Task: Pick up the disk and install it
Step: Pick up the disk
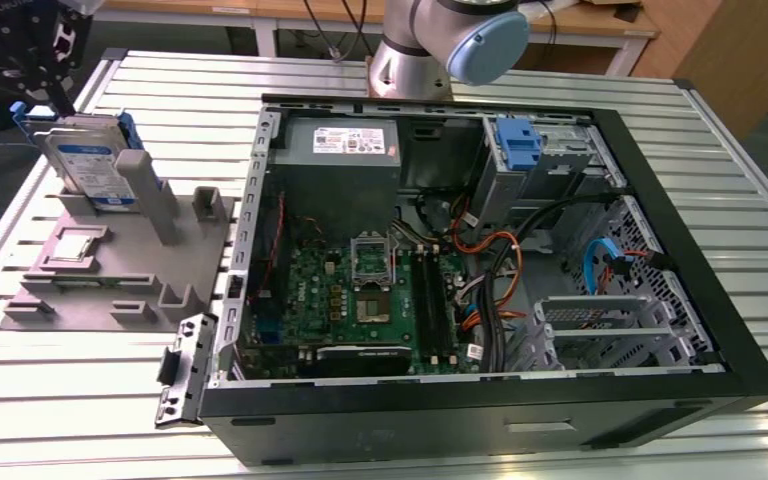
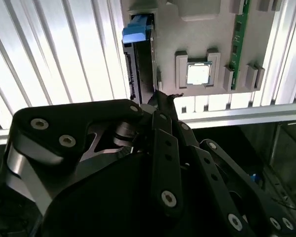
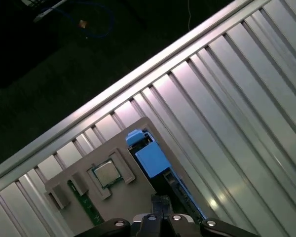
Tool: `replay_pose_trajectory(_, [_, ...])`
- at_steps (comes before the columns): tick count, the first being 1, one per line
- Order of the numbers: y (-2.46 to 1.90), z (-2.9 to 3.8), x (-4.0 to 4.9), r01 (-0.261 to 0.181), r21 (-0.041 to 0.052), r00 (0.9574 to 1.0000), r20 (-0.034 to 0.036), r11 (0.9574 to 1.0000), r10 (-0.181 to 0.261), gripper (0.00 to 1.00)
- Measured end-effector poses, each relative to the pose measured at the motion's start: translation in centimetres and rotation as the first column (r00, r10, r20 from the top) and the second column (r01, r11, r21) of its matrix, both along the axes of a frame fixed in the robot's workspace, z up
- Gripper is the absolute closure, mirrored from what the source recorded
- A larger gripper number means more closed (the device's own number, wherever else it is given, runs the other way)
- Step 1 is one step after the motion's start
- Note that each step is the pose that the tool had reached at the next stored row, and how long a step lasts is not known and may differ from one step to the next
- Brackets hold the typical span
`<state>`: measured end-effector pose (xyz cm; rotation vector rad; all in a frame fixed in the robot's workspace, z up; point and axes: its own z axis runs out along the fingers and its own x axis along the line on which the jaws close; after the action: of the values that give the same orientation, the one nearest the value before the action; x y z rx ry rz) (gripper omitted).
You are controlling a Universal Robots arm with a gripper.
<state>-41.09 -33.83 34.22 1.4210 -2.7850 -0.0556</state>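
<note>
The work stands at the pickup step. The disk [image 1: 91,165] stands on edge in a slot of the grey fixture [image 1: 91,290], at the exterior view's left. The fixture lies on the slatted metal table [image 1: 64,400], just beside the open computer case [image 1: 704,330]. The disk's labelled face shows in the exterior view, and its blue carrier frames the top and far edges.

The gripper [image 1: 56,105] hangs over the middle of the disk's top edge, with its tip down at the carrier's edge. In both wrist views the tip sits partway along the disk, well away from the blue tab. The gripper is shut but not clenched on the disk; I cannot tell whether it touches.

The disk looks seated low in its slot, so I judge that it is not yet lifted and the install has not begun.

The next move calls for a firm, centred hold on the thin top edge, so that the disk does not swing. It then calls for a straight pull upward, clear of the tall grey post [image 1: 153,195] just beside the slot. The fixture also holds 1 processor [image 2: 197,74] and 1 memory stick [image 2: 239,44] in neighbouring pockets, and these should stay undisturbed. The drive bay [image 1: 564,150] lies at the case's far right, well apart from the fixture.
</note>
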Motion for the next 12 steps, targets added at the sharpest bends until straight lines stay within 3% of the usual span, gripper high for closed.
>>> replay_pose_trajectory(3, [0.00,-0.02,0.00,-0.055,0.0000,0.9985,-0.0001,0.9985,0.055,0.90])
replay_pose_trajectory(6, [0.00,-0.05,0.00,-0.109,-0.0001,0.9940,-0.0001,0.9940,0.109,0.90])
replay_pose_trajectory(9, [0.00,-0.09,0.00,-0.164,-0.0001,0.9865,-0.0001,0.9865,0.164,0.90])
replay_pose_trajectory(12, [0.00,-0.12,0.00,-0.217,-0.0001,0.9762,0.0000,0.9762,0.217,0.90])
